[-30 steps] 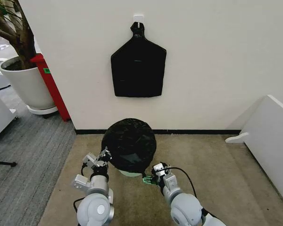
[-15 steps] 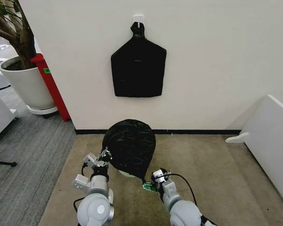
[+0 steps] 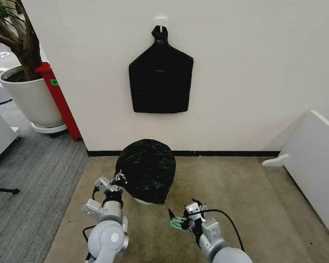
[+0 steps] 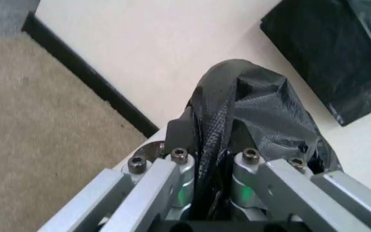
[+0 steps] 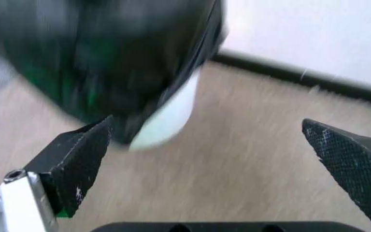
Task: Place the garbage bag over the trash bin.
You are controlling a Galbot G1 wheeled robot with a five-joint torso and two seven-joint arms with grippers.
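Note:
The glossy black garbage bag (image 3: 145,170) is draped over the trash bin, and only a sliver of the bin's white wall (image 3: 144,201) shows below the bag's hem. My left gripper (image 3: 117,181) is at the bag's left side, shut on a fold of it. In the left wrist view the crinkled bag (image 4: 250,111) is pinched in the left gripper (image 4: 211,159). My right gripper (image 3: 181,220) hangs open over the carpet, in front of and to the right of the bin, touching nothing. In the right wrist view the right gripper (image 5: 208,135) stands wide open, facing the bag (image 5: 108,48) and the bin's white wall (image 5: 169,116).
A flat black bundle (image 3: 160,74) hangs on the wall above the bin. At the far left stand a large white plant pot (image 3: 30,98) and a red stand (image 3: 60,98). A white panel (image 3: 312,159) leans at the right. Beige carpet lies around the bin.
The right gripper drew back from the bin. The bag has settled lower. The left gripper keeps its hold.

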